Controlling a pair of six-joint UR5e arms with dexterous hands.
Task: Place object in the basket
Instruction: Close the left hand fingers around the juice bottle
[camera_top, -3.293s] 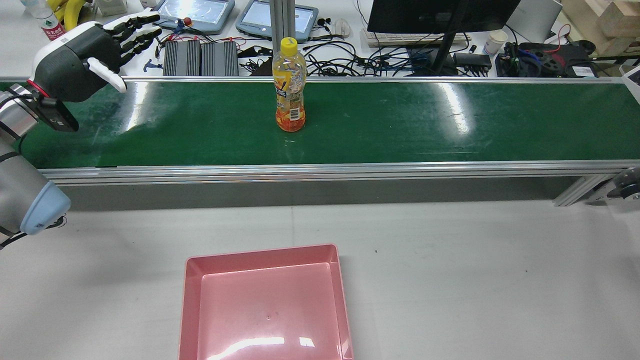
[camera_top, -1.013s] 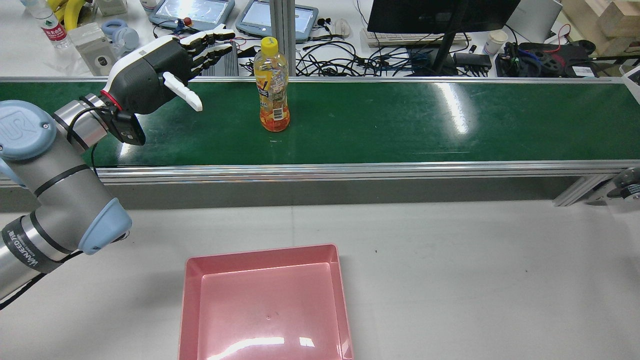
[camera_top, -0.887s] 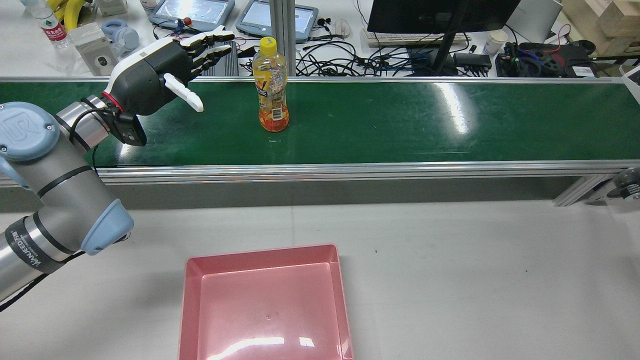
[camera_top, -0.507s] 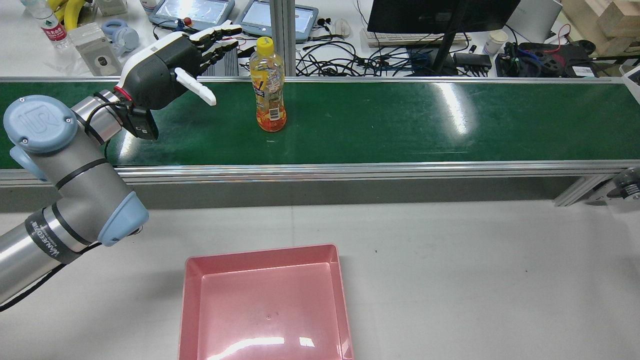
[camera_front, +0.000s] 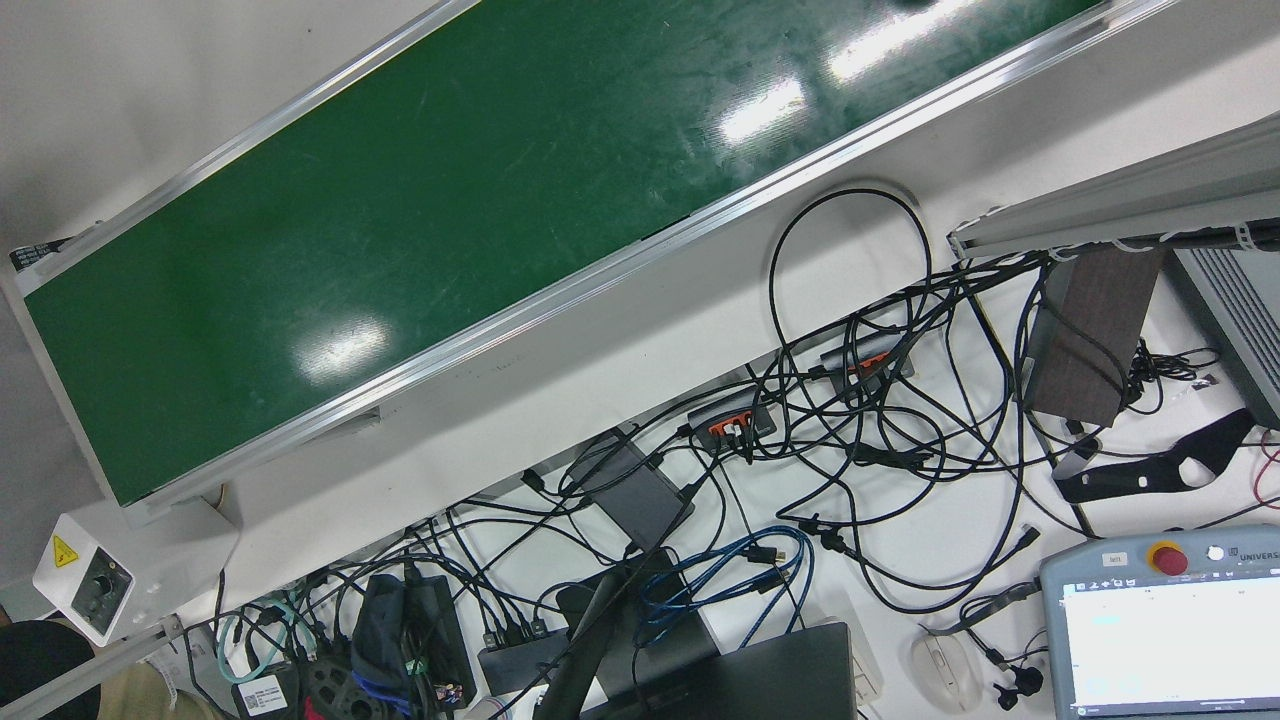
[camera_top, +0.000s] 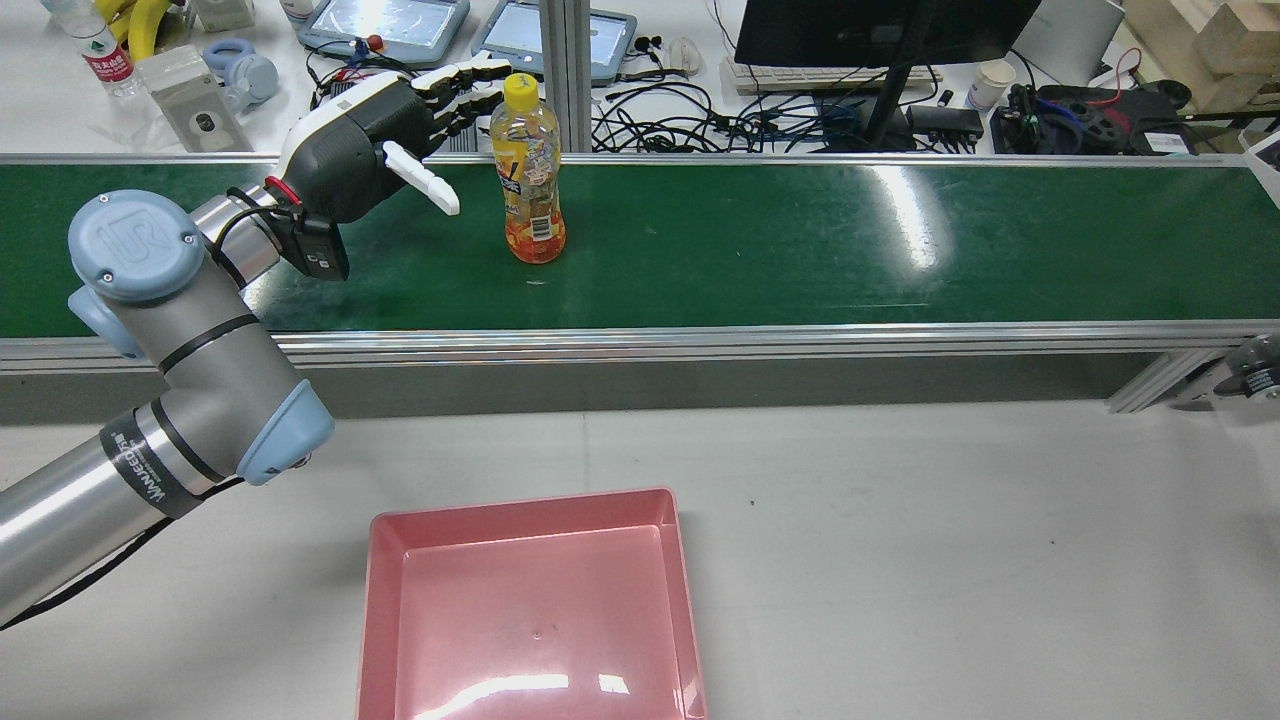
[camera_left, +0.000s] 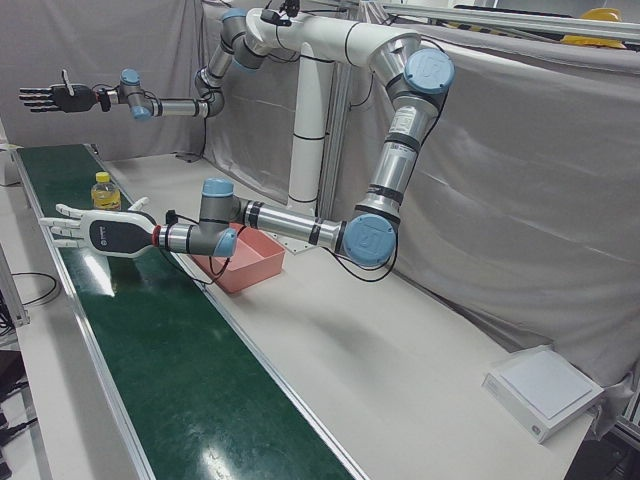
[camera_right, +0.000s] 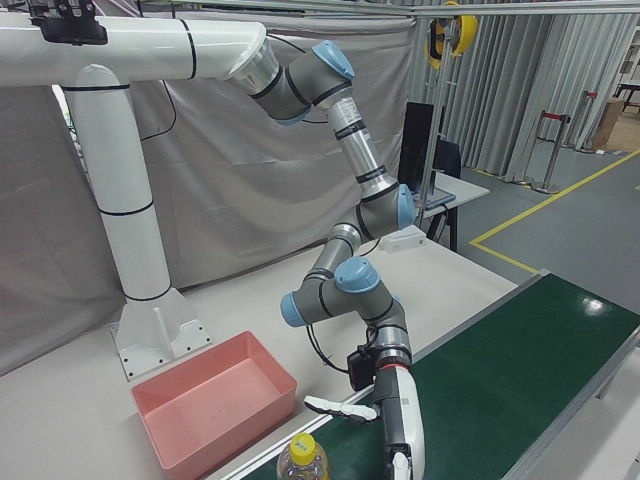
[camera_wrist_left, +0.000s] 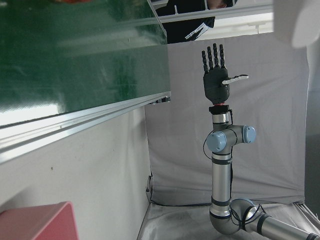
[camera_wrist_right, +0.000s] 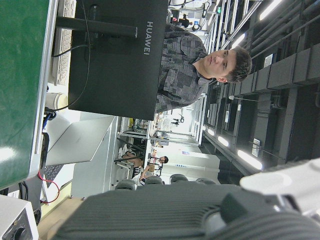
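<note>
Green belt (camera_top: 800, 250), left hand (camera_top: 370, 165) now closer beside bottle (camera_top: 528, 180)

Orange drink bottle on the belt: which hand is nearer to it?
Left. The left hand is open just beside the orange drink bottle over the green belt, not touching it. The right hand is raised, open, near the belt's end.

silver arms, blue joints, black-white robot hand (camera_top: 370, 160)
</note>
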